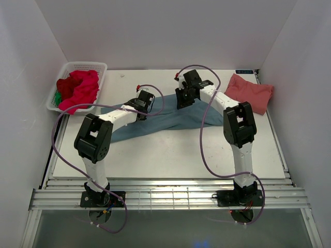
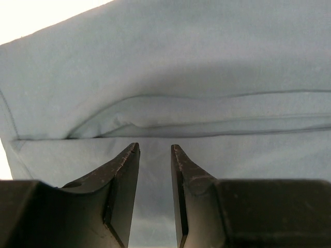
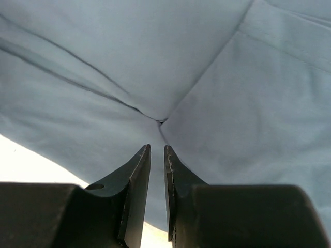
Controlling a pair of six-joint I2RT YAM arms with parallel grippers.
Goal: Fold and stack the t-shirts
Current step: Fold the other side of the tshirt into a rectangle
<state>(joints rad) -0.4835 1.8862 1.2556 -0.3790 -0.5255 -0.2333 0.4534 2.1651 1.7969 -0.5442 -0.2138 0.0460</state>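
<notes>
We see the dusty teal t-shirt (image 1: 165, 121) spread mid-table (image 1: 170, 155), the left gripper (image 2: 155, 147) poised over it with jaws apart and the right gripper (image 3: 156, 147) nearly closed at a pucker, grip unclear, apparently to draw a fold.

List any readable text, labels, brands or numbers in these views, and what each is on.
None of the views has text that can be read.
blue tag at the far right edge of the table: light marks, too small to read.
teal-blue t-shirt, pink t-shirt, red t-shirts in the white basket: no print visible.
</notes>
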